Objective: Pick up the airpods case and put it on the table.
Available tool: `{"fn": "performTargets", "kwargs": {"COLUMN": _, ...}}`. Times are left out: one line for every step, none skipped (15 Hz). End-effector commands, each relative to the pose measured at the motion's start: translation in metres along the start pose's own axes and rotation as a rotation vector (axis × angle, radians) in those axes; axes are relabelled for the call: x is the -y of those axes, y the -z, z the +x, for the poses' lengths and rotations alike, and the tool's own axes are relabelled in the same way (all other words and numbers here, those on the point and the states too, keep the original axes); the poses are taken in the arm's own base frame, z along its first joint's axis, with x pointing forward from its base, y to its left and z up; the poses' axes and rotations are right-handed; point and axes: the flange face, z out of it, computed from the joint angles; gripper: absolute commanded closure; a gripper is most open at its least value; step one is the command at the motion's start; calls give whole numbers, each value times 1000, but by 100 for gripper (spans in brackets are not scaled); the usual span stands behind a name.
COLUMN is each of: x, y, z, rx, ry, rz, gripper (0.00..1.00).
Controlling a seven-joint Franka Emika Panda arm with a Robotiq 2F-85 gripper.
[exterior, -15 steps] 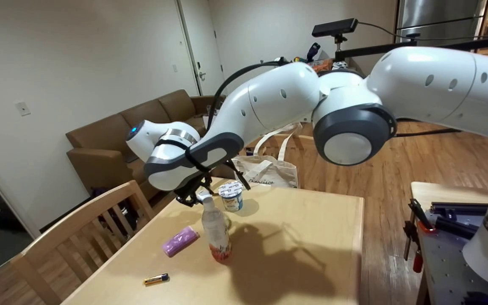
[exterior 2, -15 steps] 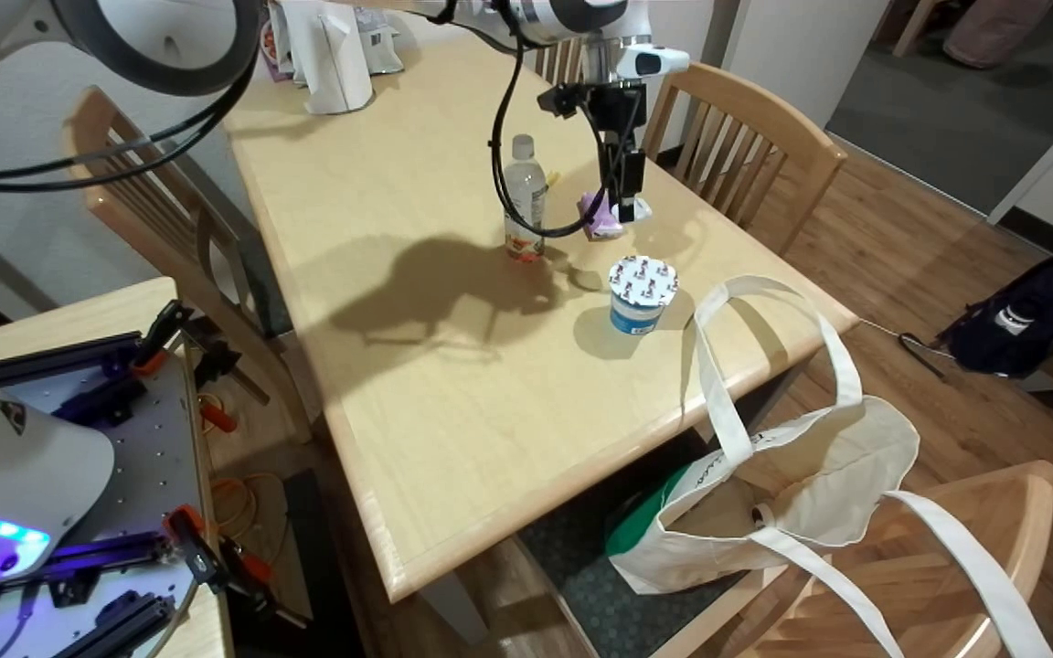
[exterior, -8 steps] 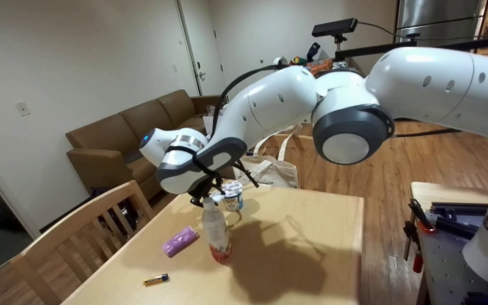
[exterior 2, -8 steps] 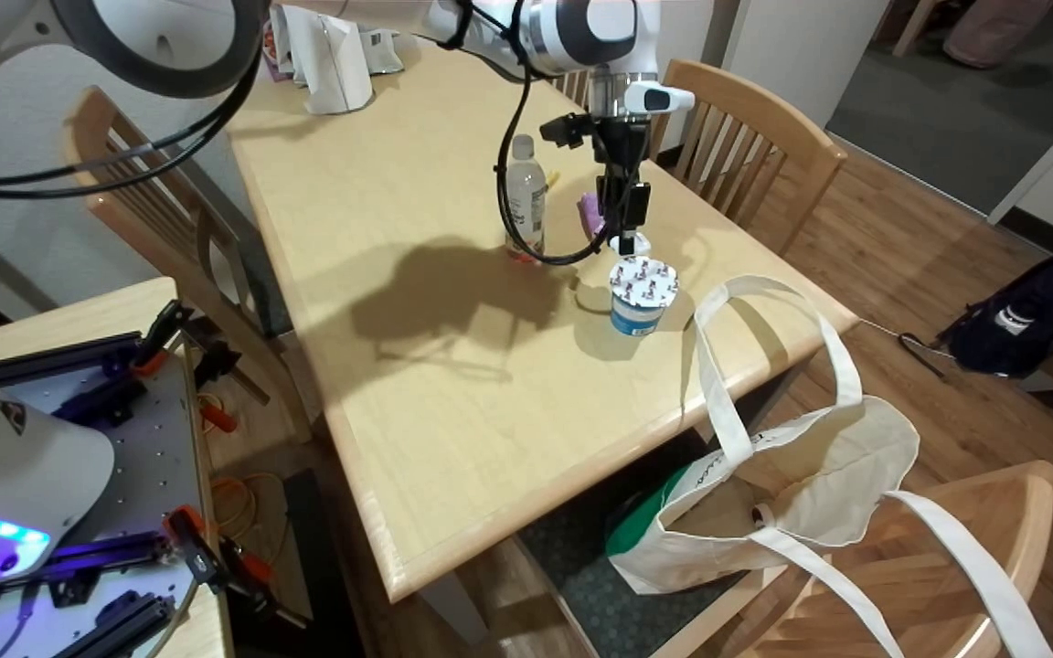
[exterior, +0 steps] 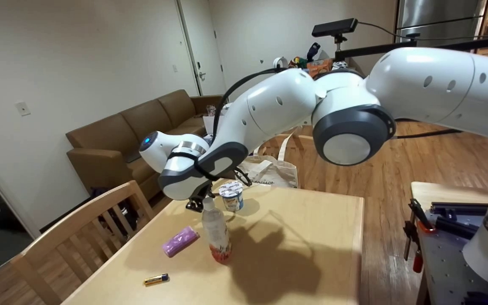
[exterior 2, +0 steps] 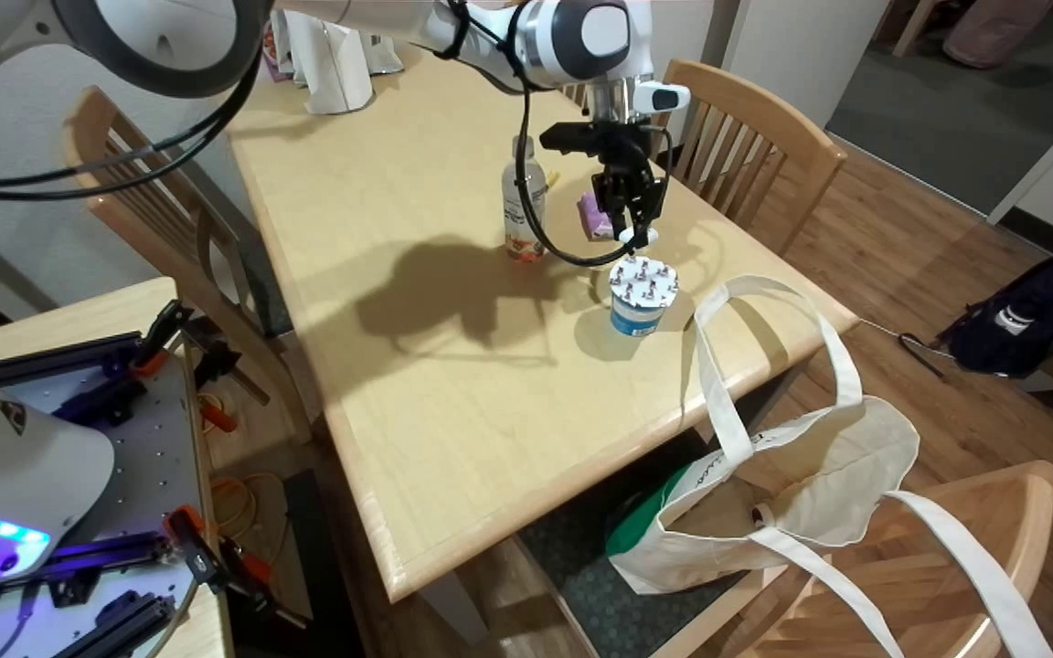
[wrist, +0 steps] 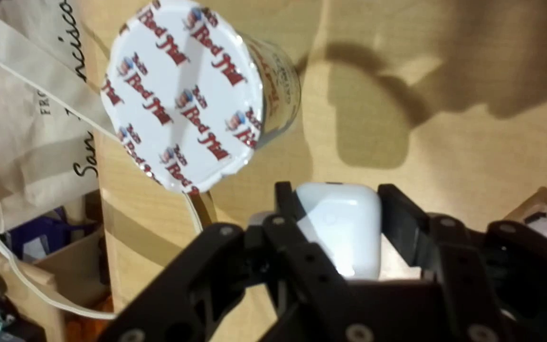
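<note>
Free room over the table [exterior 2: 417, 439] past the cup [wrist: 188, 95] and bottle [exterior: 215, 231], both obstacles near the pincer [wrist: 335, 199]

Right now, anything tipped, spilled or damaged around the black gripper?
Nothing stands out. The tall clear plastic bottle and the round blue-and-white cup stand upright, no spill visible around either. The glossy white rounded plastic AirPods case is held in the black gripper, no damage showing; hidden sides can't be judged.

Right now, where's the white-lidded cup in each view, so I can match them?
In an exterior view: the cup just below centre.
In an exterior view: the cup just right of centre.
In the wrist view: the cup at upper left.
Shared landmark: the canvas tote bag.
</note>
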Motion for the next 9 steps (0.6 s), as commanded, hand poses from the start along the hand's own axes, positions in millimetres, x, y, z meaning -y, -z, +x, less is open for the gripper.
{"fn": "performTargets", "kwargs": {"x": 11, "y": 1, "z": 0, "rx": -49, "ry": 145, "rz": 2, "gripper": 77}}
{"fn": "performTargets", "kwargs": {"x": 14, "y": -1, "z": -1, "rx": -51, "ry": 172, "rz": 1, "gripper": 77}}
{"fn": "performTargets", "kwargs": {"x": 16, "y": -2, "z": -2, "rx": -46, "ry": 198, "rz": -2, "gripper": 77}}
{"fn": "performTargets", "kwargs": {"x": 18, "y": -4, "z": -4, "rx": -37, "ry": 216, "rz": -4, "gripper": 77}}
{"fn": "performTargets", "kwargs": {"x": 20, "y": -6, "z": -5, "rx": -26, "ry": 243, "rz": 4, "gripper": 77}}
{"fn": "performTargets", "kwargs": {"x": 21, "y": -7, "z": -6, "rx": -13, "ry": 275, "rz": 13, "gripper": 77}}
{"fn": "performTargets", "kwargs": {"x": 22, "y": -10, "z": -8, "rx": 3, "ry": 305, "rz": 25, "gripper": 77}}
{"fn": "performTargets", "kwargs": {"x": 23, "y": -13, "z": -9, "rx": 15, "ry": 316, "rz": 32, "gripper": 77}}
{"fn": "performTargets", "kwargs": {"x": 23, "y": -16, "z": -10, "rx": 30, "ry": 342, "rz": 51, "gripper": 77}}
